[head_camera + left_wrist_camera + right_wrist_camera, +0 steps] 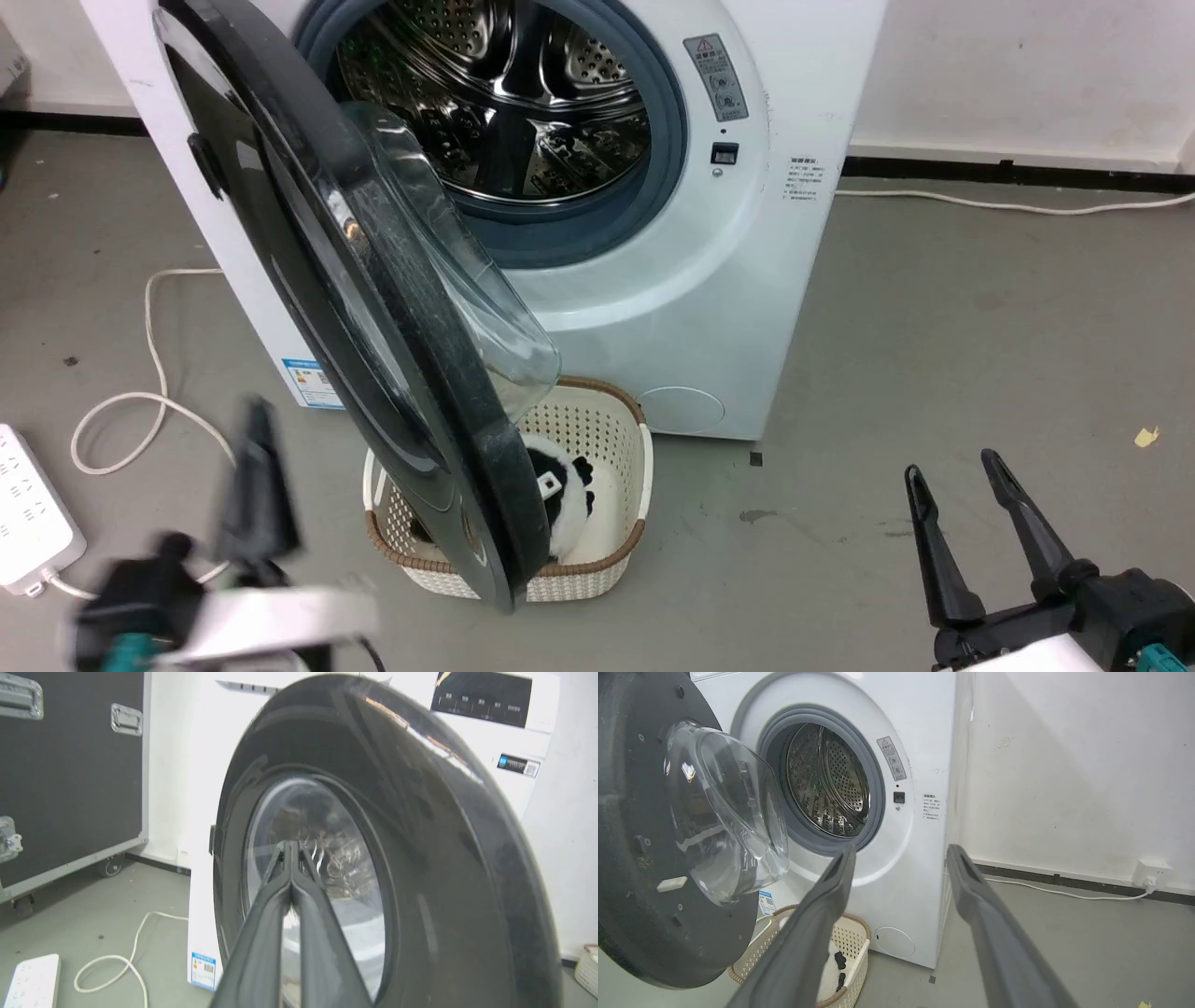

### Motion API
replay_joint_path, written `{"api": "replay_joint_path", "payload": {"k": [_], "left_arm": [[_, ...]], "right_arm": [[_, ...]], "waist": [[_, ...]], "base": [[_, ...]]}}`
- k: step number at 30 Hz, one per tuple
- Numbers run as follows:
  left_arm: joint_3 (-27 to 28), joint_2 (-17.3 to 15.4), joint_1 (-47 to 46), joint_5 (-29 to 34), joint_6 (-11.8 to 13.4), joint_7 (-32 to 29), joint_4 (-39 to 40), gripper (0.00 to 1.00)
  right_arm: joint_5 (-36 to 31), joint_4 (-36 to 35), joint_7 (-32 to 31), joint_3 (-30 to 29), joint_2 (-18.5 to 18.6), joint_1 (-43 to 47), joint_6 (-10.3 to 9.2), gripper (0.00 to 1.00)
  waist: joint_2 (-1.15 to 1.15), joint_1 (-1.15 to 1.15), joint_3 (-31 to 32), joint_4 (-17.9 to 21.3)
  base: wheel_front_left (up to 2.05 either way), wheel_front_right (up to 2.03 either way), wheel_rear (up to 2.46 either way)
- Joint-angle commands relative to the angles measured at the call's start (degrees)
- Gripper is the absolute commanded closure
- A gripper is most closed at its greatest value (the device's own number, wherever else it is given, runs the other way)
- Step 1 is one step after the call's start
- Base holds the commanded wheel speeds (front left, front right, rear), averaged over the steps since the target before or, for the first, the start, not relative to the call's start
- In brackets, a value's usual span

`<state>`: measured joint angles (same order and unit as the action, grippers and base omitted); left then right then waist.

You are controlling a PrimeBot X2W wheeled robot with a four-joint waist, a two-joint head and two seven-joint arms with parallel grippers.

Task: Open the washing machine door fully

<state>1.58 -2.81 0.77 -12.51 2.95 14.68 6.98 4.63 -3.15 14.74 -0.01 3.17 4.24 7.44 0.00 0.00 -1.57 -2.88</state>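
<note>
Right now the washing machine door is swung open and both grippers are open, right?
Not both. The washing machine door is swung open and the right gripper is open, but the left wrist view shows the left gripper shut.

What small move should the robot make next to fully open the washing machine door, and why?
Probably push the inner rim of the washing machine door leftward with the shut left pincer, moved round to the door's inner side. The door stands about half open, and the shut left pincer faces its outer side, where a push could only close it.
</note>
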Motion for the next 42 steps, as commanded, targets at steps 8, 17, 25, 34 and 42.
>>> {"api": "replay_joint_path", "payload": {"k": [8,17,25,34,42], "left_arm": [[2.9,-0.1,-5.5,1.3,2.0,0.3,13.2,1.00],[-3.4,-0.3,-5.2,6.9,-0.6,0.1,17.5,1.00],[-20.1,-0.2,-1.4,9.0,-4.7,-10.6,8.7,1.00],[-21.3,-0.4,-0.6,7.9,-2.4,-20.2,-0.3,1.00],[-19.2,-1.5,-0.9,7.9,-0.4,-23.3,-3.2,1.00]], "right_arm": [[0.7,-0.2,0.3,-0.1,-0.3,0.1,0.05,0.00],[1.1,0.0,0.3,-0.1,-0.3,0.4,0.05,0.00],[1.8,0.5,0.3,0.1,-0.3,0.0,0.05,0.00],[2.4,0.5,0.3,0.5,-0.3,-0.8,0.05,0.00],[2.5,1.0,0.3,0.1,-0.3,-0.9,0.05,0.00]], "waist": [[0.00,0.00,1.1,0.0],[0.00,0.00,1.7,0.0],[0.00,0.00,0.8,-0.2],[0.00,0.00,-1.1,0.4],[0.00,0.00,-2.0,-0.6]], "base": [[0.00,0.00,0.00],[0.00,0.00,0.00],[0.00,0.00,0.00],[0.00,0.00,0.00],[0.00,0.00,0.00]]}}
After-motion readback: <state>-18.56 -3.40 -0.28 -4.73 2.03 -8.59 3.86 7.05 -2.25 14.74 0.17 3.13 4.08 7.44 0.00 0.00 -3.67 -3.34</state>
